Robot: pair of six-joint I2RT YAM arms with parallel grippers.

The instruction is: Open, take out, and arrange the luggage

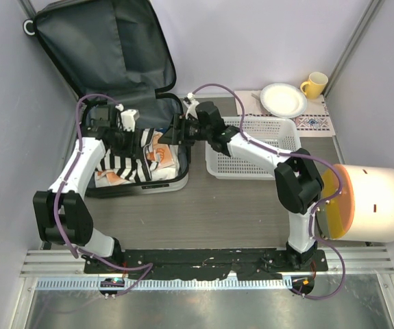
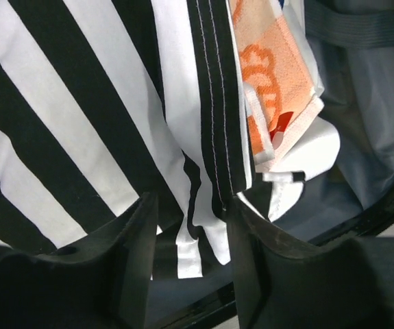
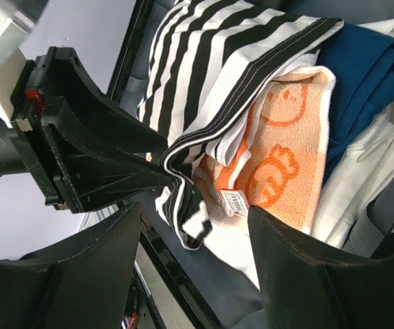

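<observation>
Striped black-and-white cloth (image 2: 80, 103) is filling my left wrist view, and that is the piece I am working on. The suitcase (image 1: 101, 48) is lying open at the far left of the table. Its lid is leaning back toward the wall and its packed half is facing up, just beside the white basket (image 1: 258, 173) on its right.

The left gripper (image 2: 190, 226) is reaching down into the case from the left. Its jaws are standing apart with a hem fold of the striped cloth hanging between them. I am not seeing them pinch it, so I am reading that hand as released. The right gripper (image 3: 193, 233) is hovering spread wide and empty at the case's right edge, looking across at the left one.

Here is what I judge the next move is hinging on. The striped cloth is lying directly under the left fingertips, its long side running across the case from left to right. Its corner nearest the basket is drooping over an orange towel (image 3: 286, 137). The left arm is the nearer one and is touching the cloth. The right is just beside that corner, with the basket further right beyond it.

As for writing, I am finding only a small white tag (image 3: 236, 201) on the towel, its print too fine to read, and orange cartoon figures.
</observation>
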